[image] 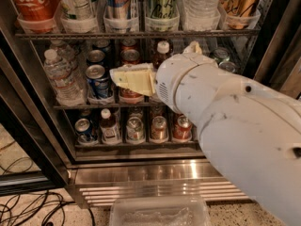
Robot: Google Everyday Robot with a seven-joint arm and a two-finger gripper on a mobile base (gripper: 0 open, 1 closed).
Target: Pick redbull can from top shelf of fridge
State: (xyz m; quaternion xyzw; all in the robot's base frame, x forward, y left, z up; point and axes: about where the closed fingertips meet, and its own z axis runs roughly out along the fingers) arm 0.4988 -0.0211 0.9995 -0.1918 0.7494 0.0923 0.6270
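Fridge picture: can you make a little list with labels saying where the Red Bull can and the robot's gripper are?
redbull can: upright in a clear holder on the top shelf
right neighbour: green-lettered can
gripper: in front of the middle rack, below the can, not touching it
fridge: stocked with cans and bottles
picked yet: no

The upper edge is cropping the redbull can (pixel 118 1); the arm (pixel 225 117) is hiding middle-rack drinks, its gripper (pixel 120 77) hovering near a blue can (pixel 98 78)
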